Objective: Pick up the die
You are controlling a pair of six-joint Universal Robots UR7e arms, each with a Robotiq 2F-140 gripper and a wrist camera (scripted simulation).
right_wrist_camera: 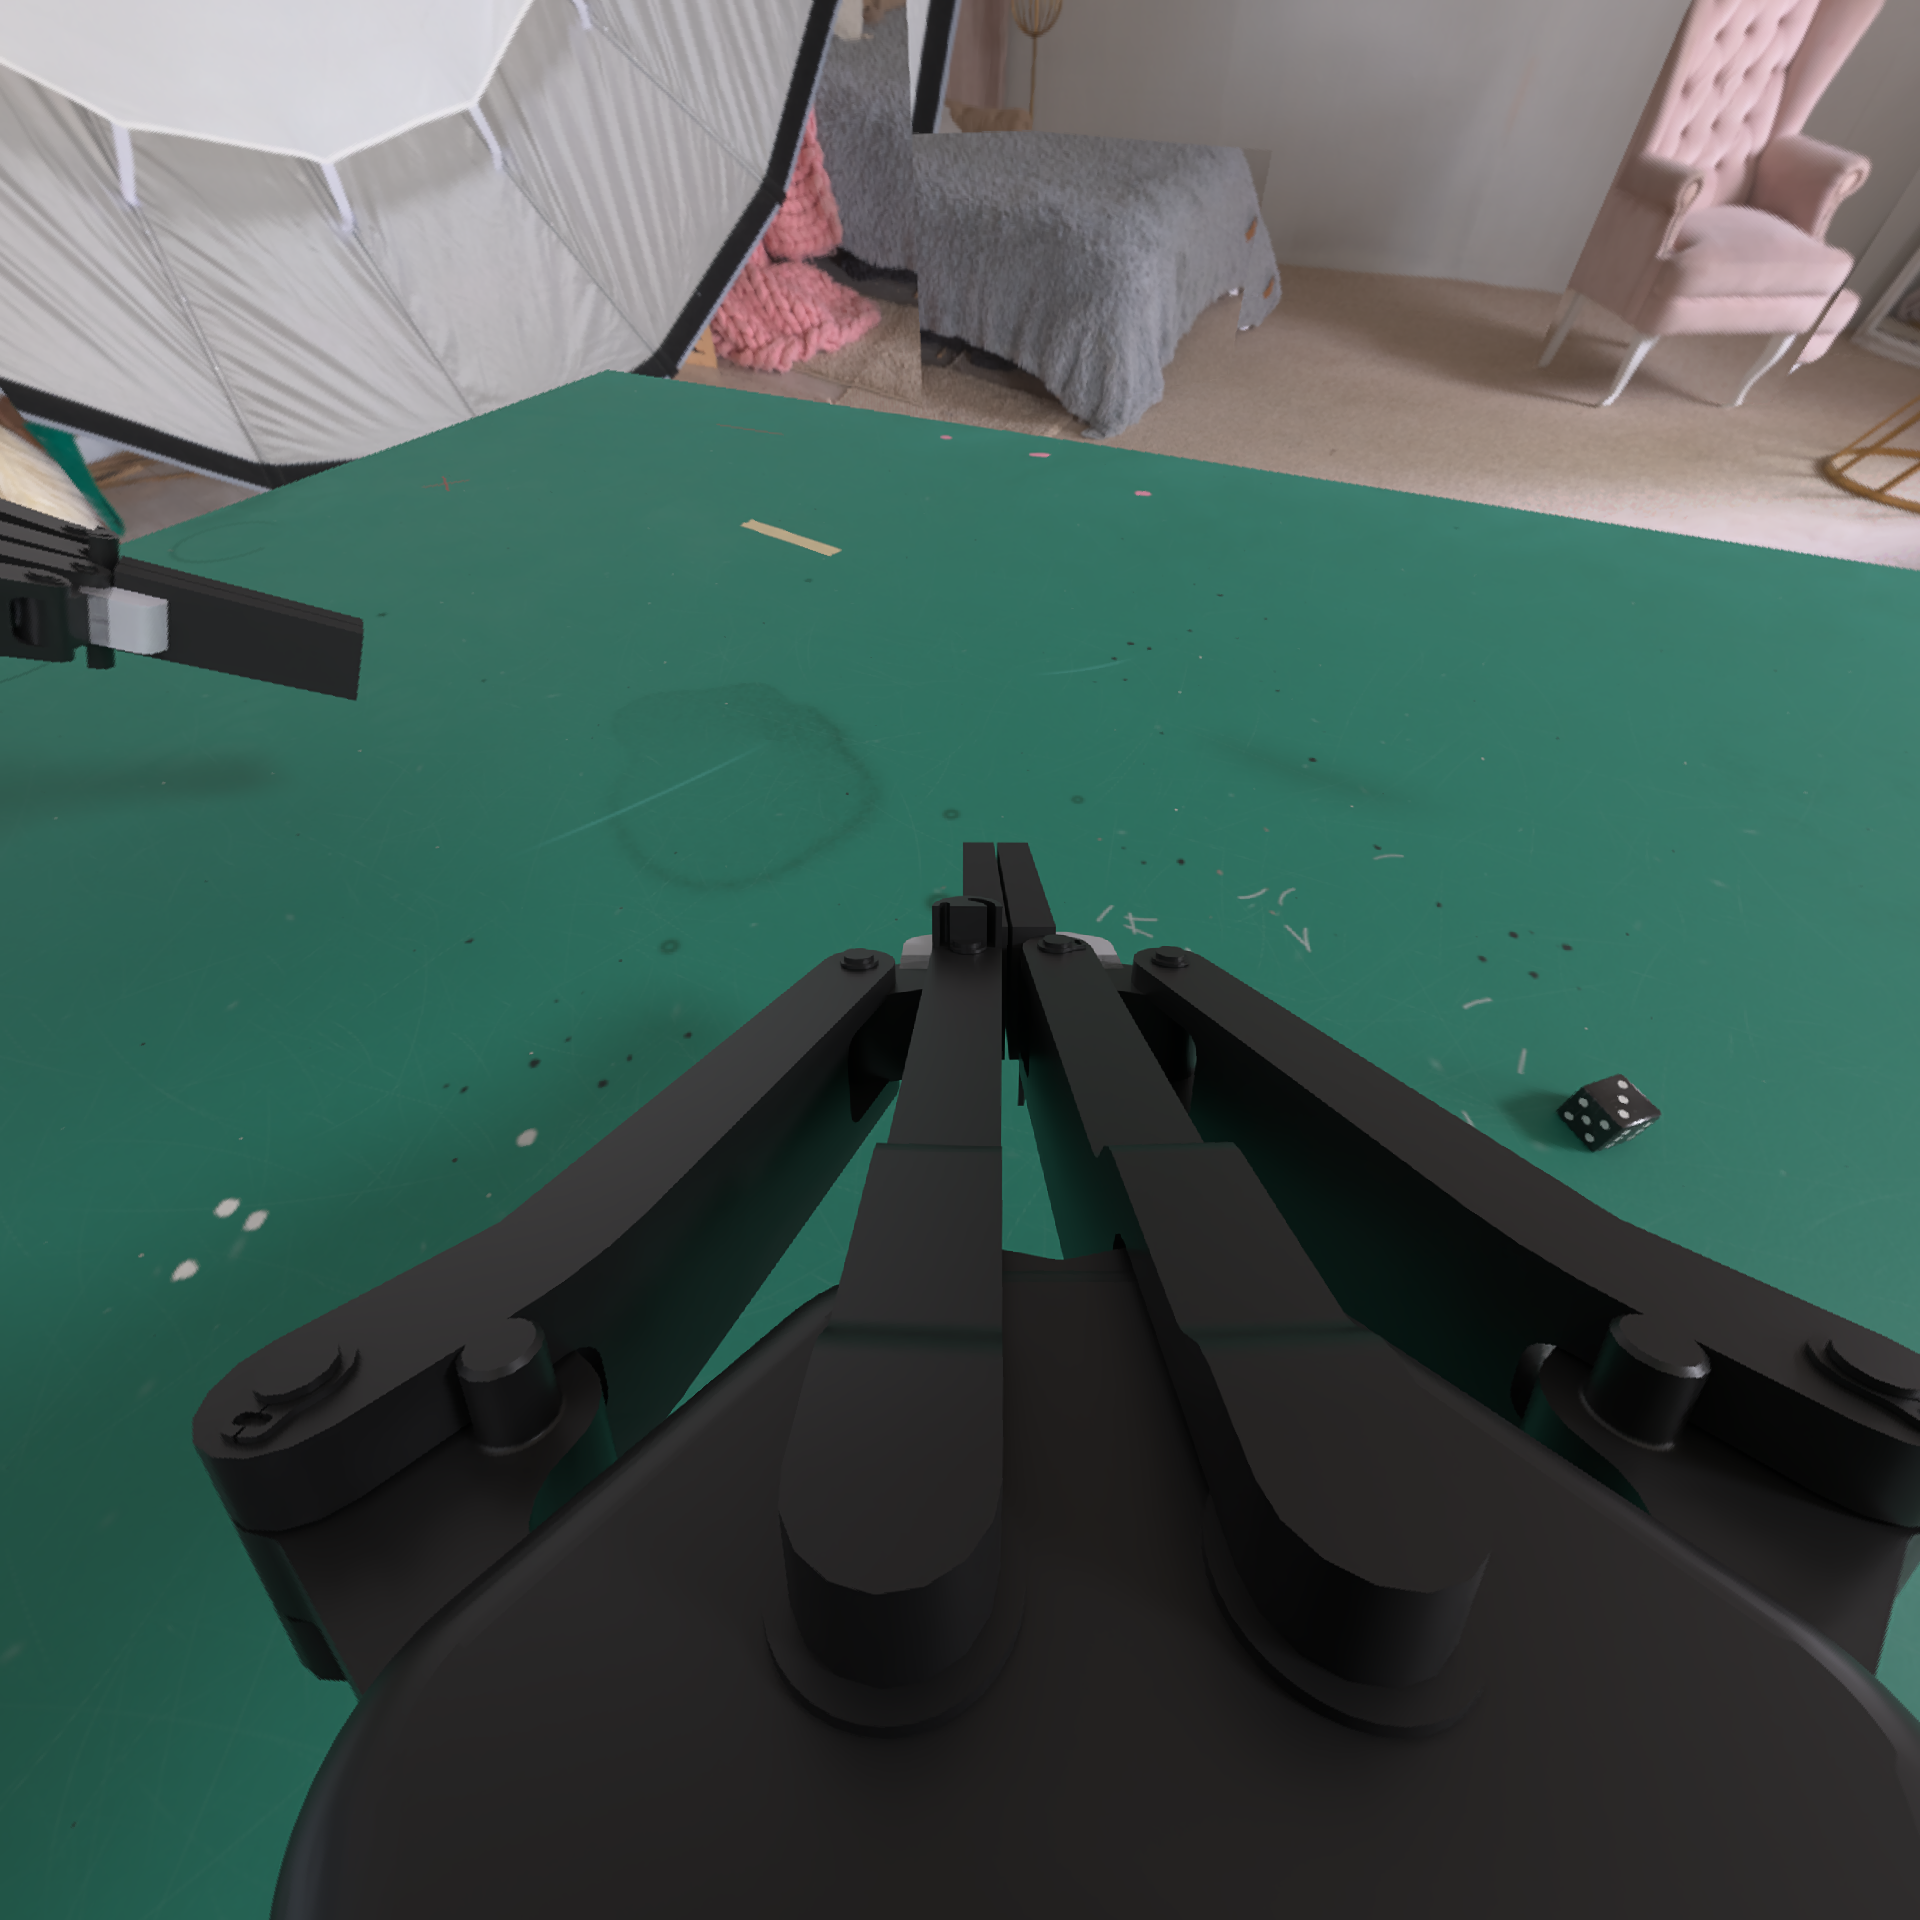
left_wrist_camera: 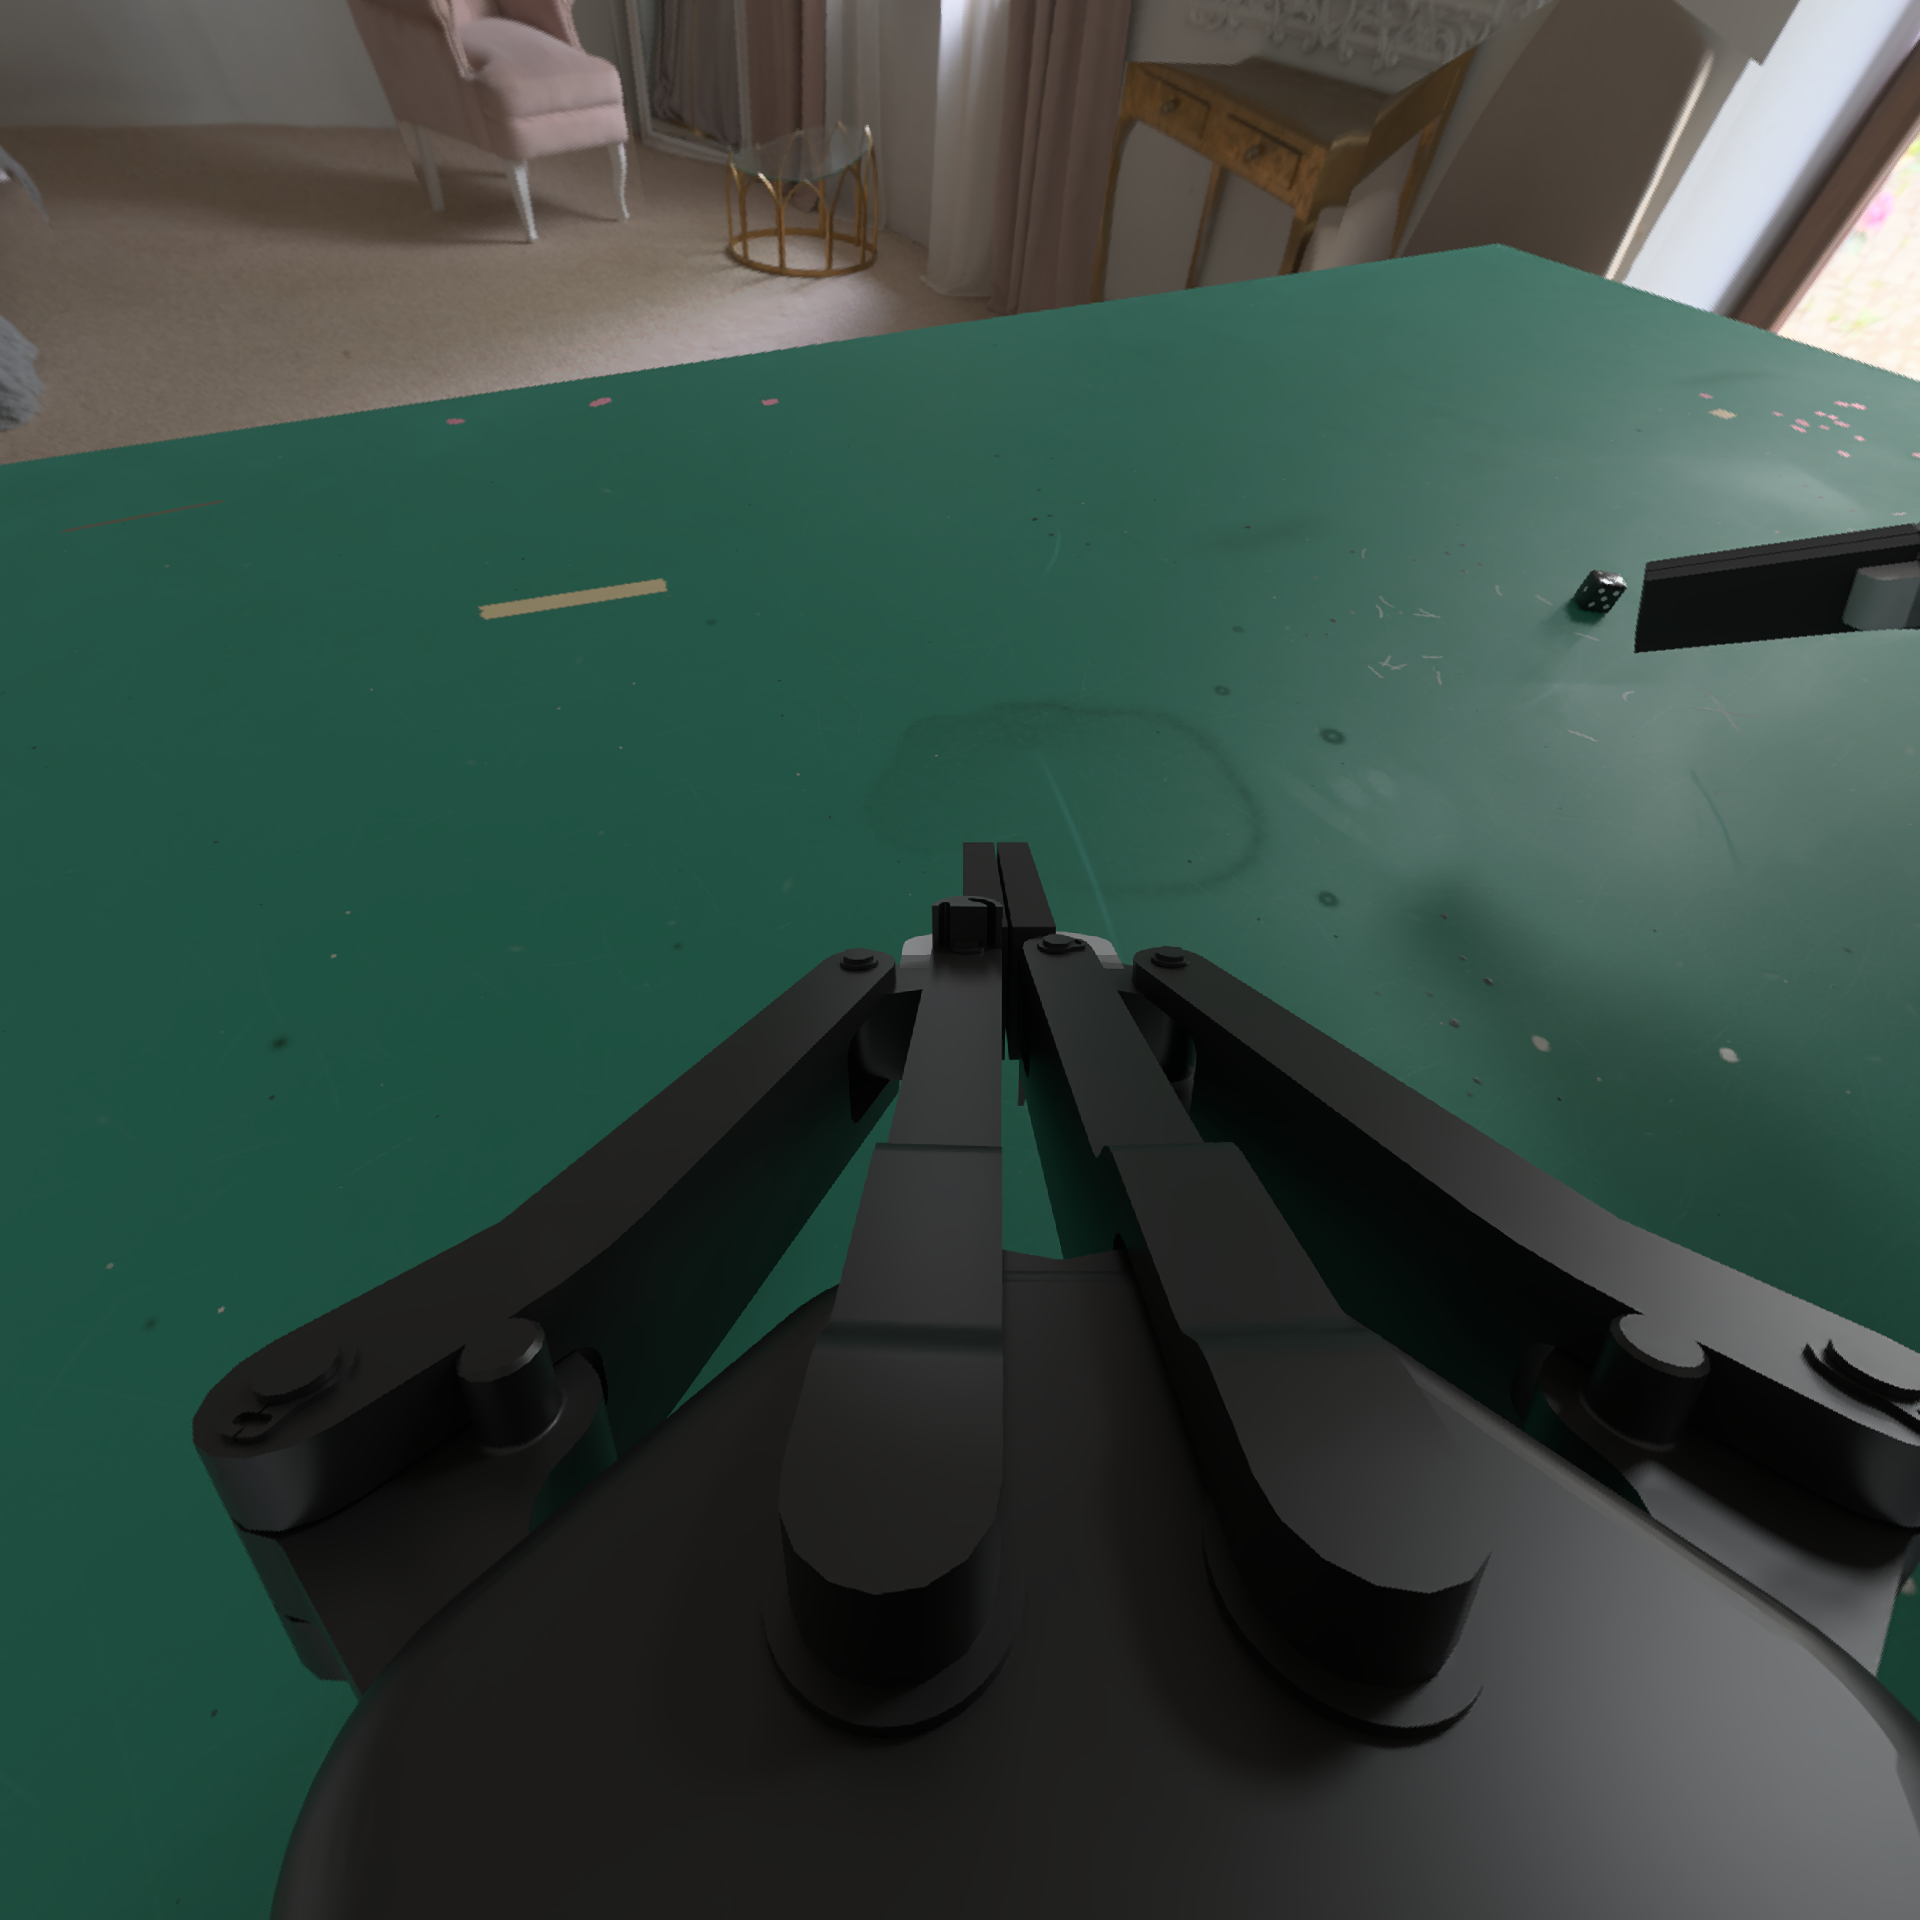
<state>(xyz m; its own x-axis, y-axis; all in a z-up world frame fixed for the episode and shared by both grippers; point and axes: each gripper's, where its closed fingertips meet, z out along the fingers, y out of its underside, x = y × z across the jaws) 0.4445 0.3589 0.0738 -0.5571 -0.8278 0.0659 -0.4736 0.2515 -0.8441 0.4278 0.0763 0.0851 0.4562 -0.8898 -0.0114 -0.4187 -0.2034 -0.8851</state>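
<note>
Green table (left_wrist_camera: 520, 831): broad flat top, scuffed, faint ring stain near the middle; bears a short tan strip of tape (left_wrist_camera: 572, 598) toward the far side

Left gripper (left_wrist_camera: 997, 868): black, two fingers pressed together tip to tip, nothing between them, poised above bare tabletop near the ring stain

Right gripper (right_wrist_camera: 997, 868): black, fingers likewise closed flat against each other, holding nothing, above the table

Die (right_wrist_camera: 1607, 1113): small black cube with white pips, resting on the table, to the right of the right gripper's fingers and apart from them; well away from the left gripper

Containers: I see none on the table
</note>
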